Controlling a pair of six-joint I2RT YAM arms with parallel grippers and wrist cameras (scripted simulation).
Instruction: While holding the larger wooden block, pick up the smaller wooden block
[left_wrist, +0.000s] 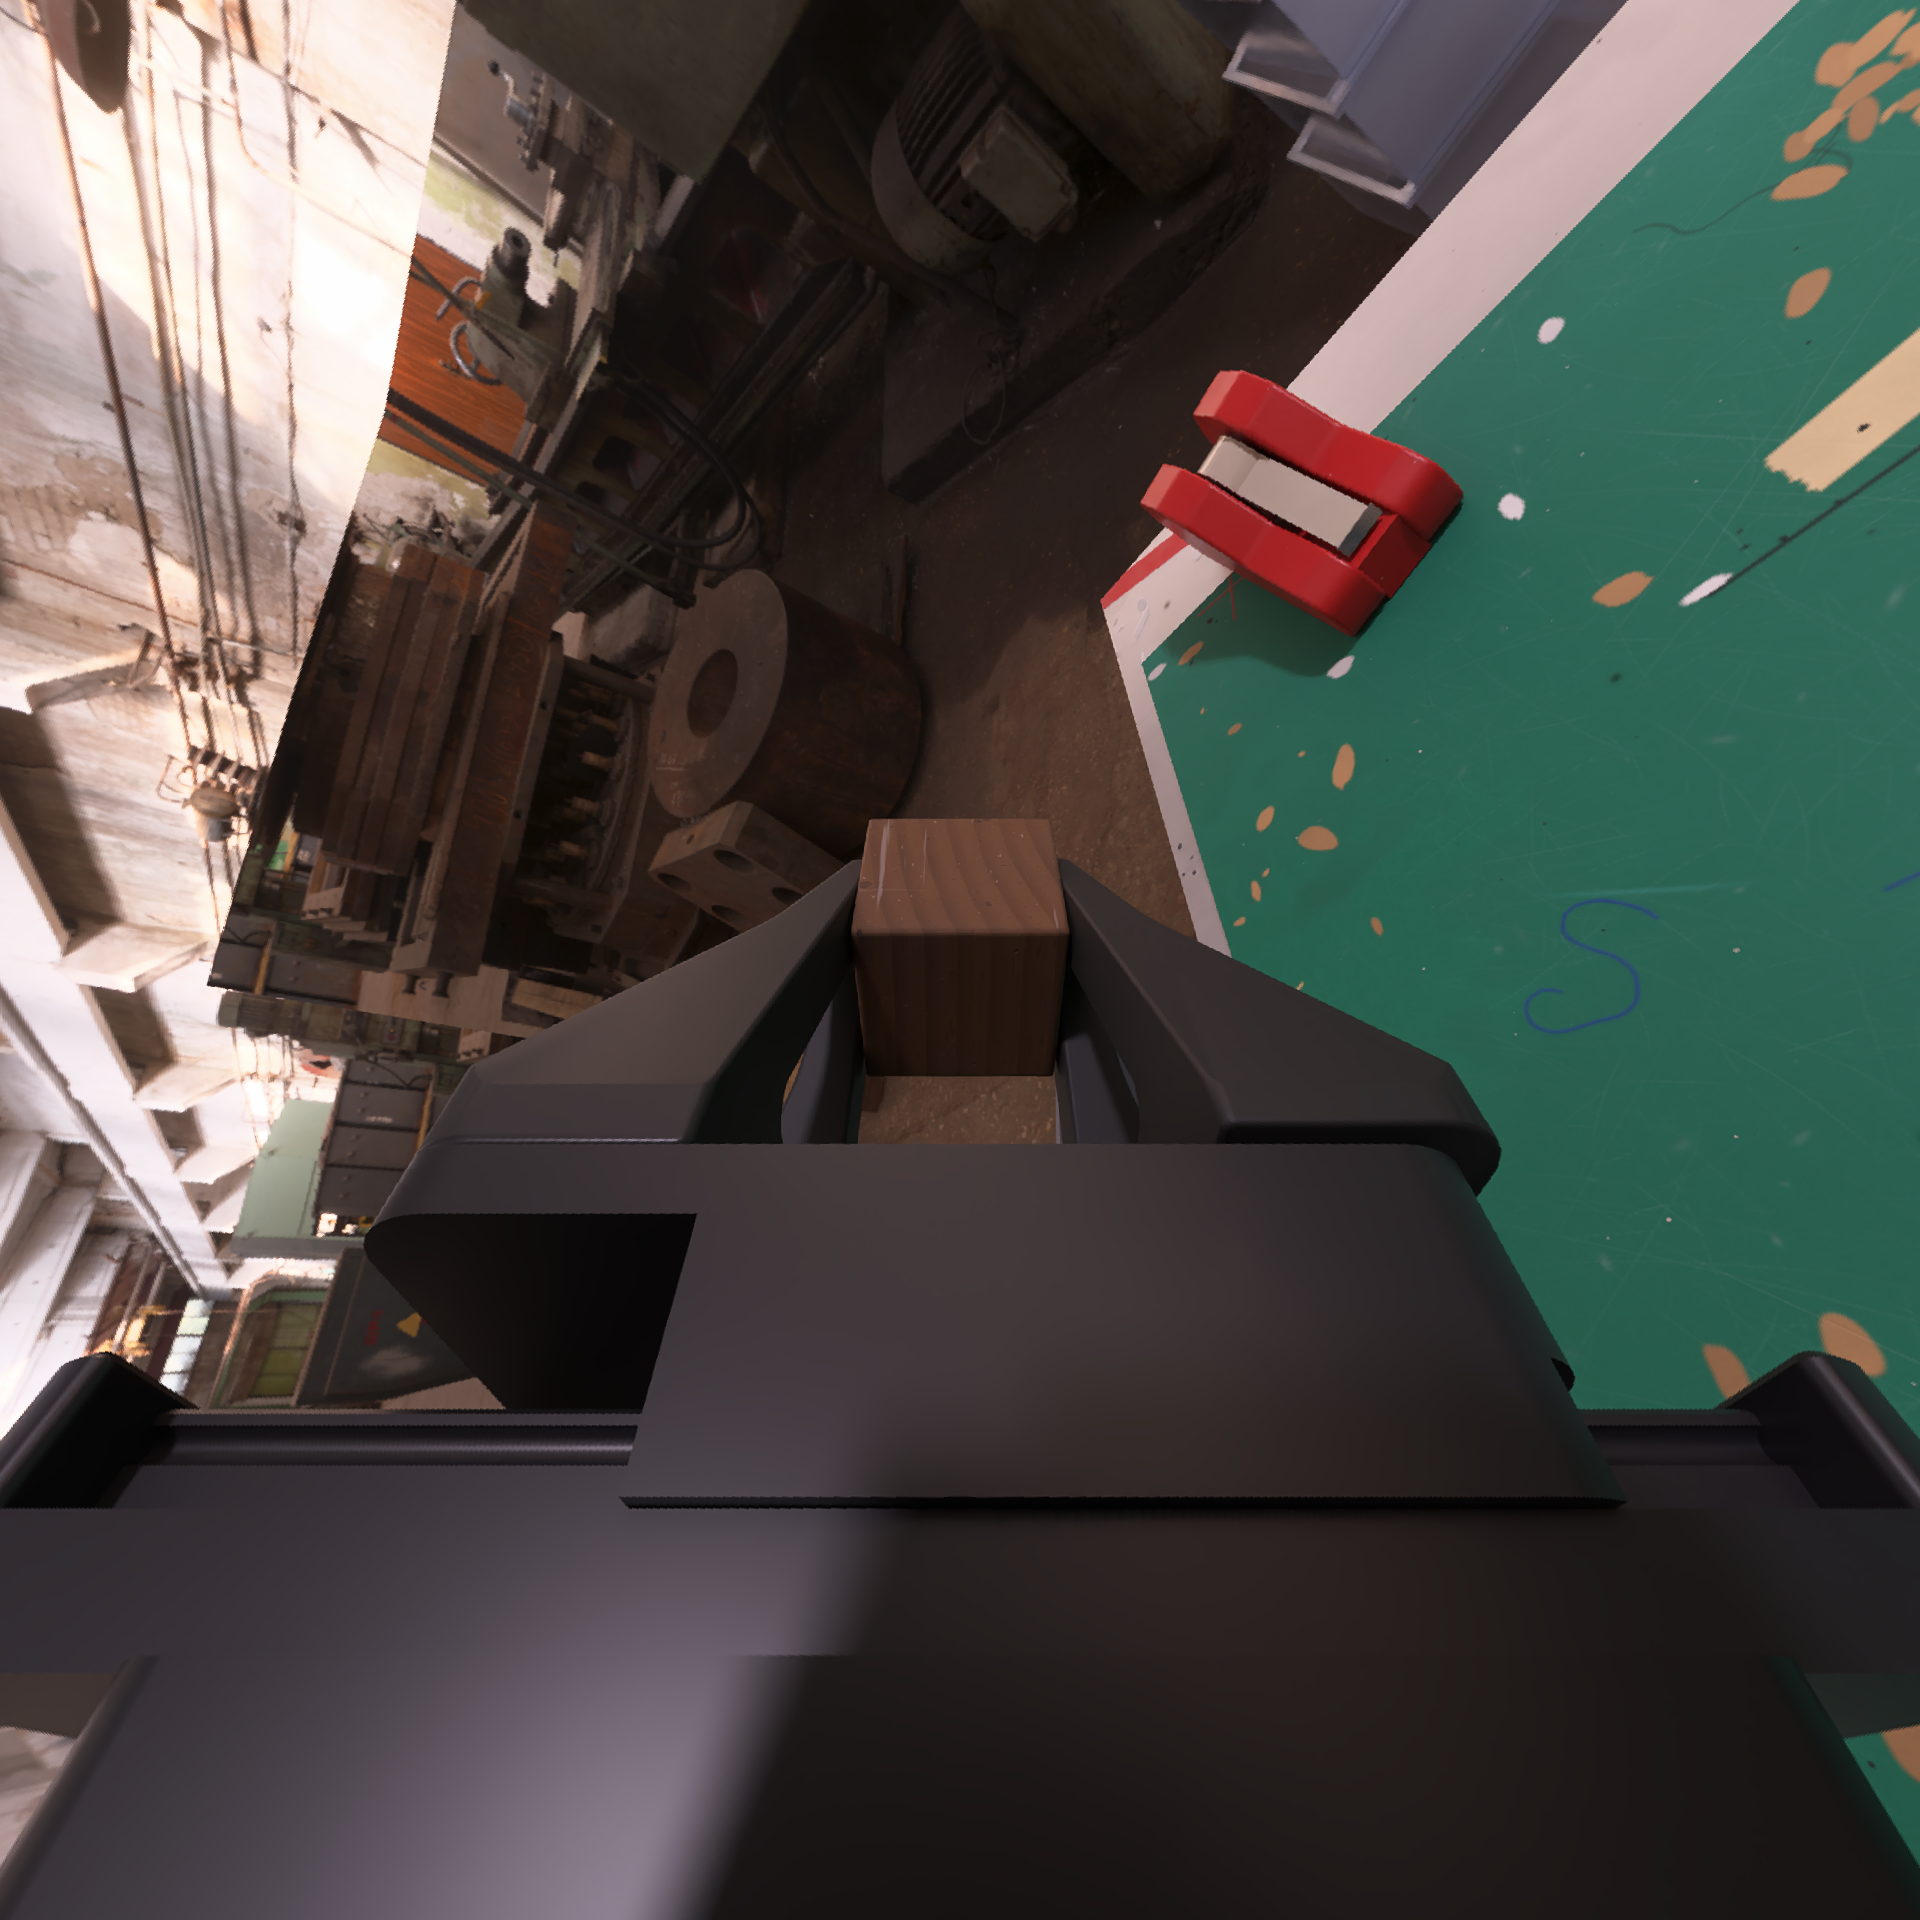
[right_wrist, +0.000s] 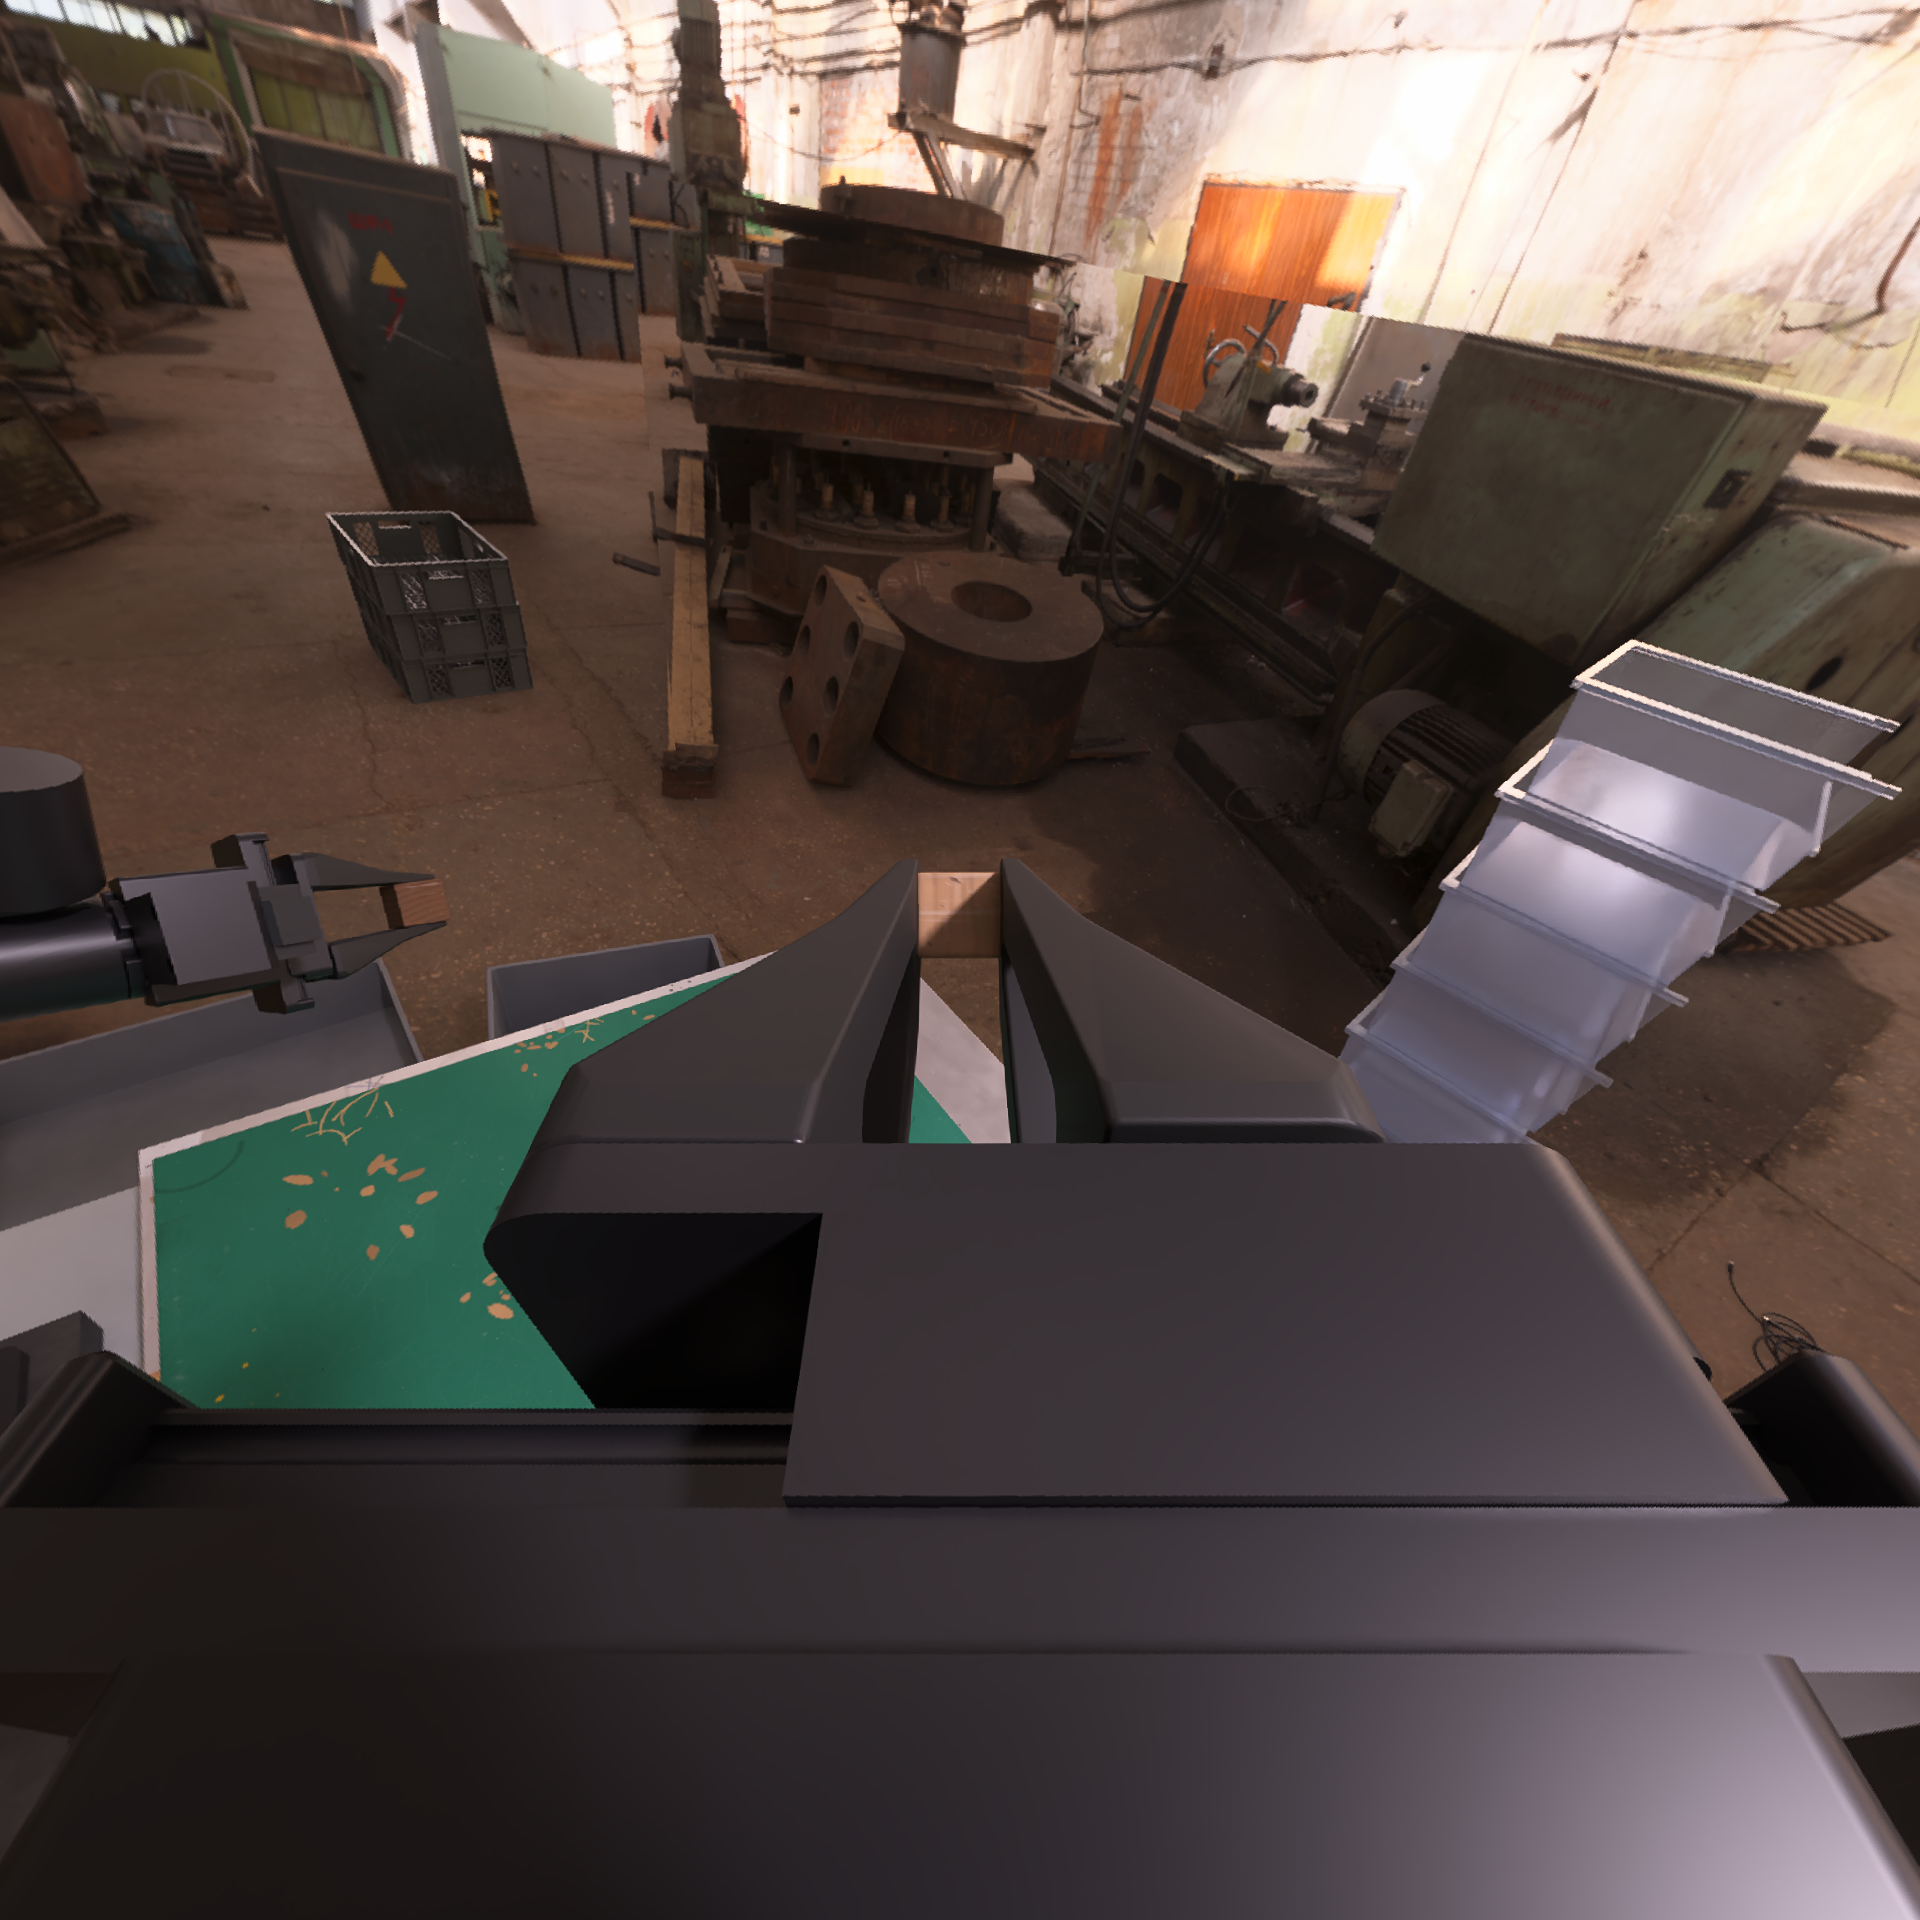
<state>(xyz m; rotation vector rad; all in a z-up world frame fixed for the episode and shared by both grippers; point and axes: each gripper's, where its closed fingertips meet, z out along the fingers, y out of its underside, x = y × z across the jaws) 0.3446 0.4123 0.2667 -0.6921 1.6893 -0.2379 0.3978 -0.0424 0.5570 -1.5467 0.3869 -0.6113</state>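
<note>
My left gripper (left_wrist: 961, 894) is shut on the larger wooden block (left_wrist: 956, 945), a dark brown cube held between its fingertips in the air beyond the table's edge. The same gripper and block (right_wrist: 416, 902) show at the far left of the right wrist view. My right gripper (right_wrist: 958, 883) is shut on the smaller wooden block (right_wrist: 958, 914), a lighter brown piece pinched at the fingertips, lifted above the green table mat (right_wrist: 312, 1299).
A red U-shaped holder with a grey bar inside (left_wrist: 1299, 499) lies near the corner of the green mat (left_wrist: 1558, 831). Grey bins (right_wrist: 603, 977) stand past the table's far edge. A clear stack of trays (right_wrist: 1621, 904) leans at the right.
</note>
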